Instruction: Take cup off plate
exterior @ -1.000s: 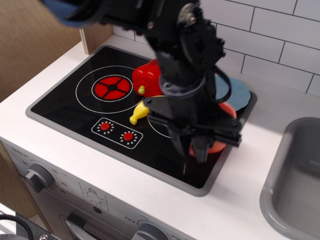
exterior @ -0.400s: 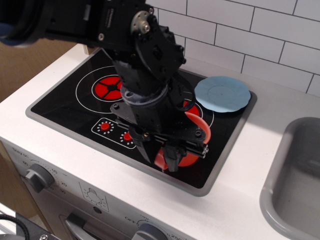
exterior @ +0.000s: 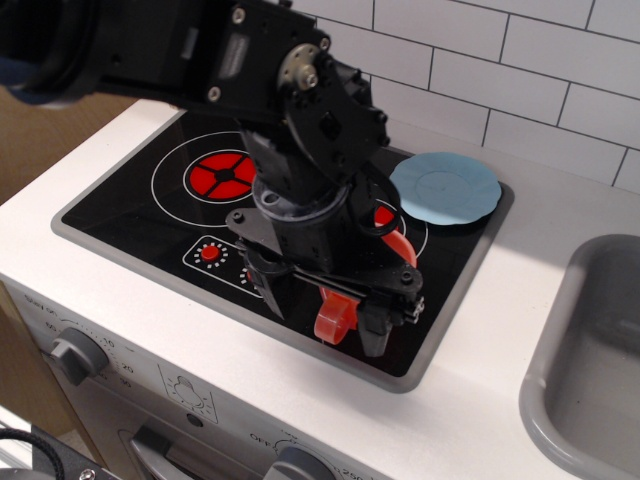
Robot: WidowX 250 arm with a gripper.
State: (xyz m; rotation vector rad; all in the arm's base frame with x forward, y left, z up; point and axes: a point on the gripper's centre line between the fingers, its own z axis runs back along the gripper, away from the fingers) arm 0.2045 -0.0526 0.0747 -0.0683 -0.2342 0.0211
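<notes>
The coral-red cup point(exterior: 337, 320) stands on the black stovetop near its front right corner, off the plate. Most of it is hidden by my gripper; the cup's red handle shows between the fingers and a red arc of rim shows behind. My gripper point(exterior: 325, 315) points down over the cup, with its fingers spread on either side of it. The right fingertip point(exterior: 378, 338) stands apart from the red handle. The light-blue plate point(exterior: 445, 188) lies bare at the stove's back right corner, clear of the arm.
The red left burner point(exterior: 225, 178) and the printed red dials point(exterior: 210, 253) show left of the arm. A grey sink point(exterior: 590, 370) sits at the right. White counter runs along the front, with oven knobs point(exterior: 75, 352) below. The arm hides the stove's middle.
The gripper carried the cup from beside the plate leftward and forward, then lowered over it near the front edge. The fingers now stand wider apart than before.
</notes>
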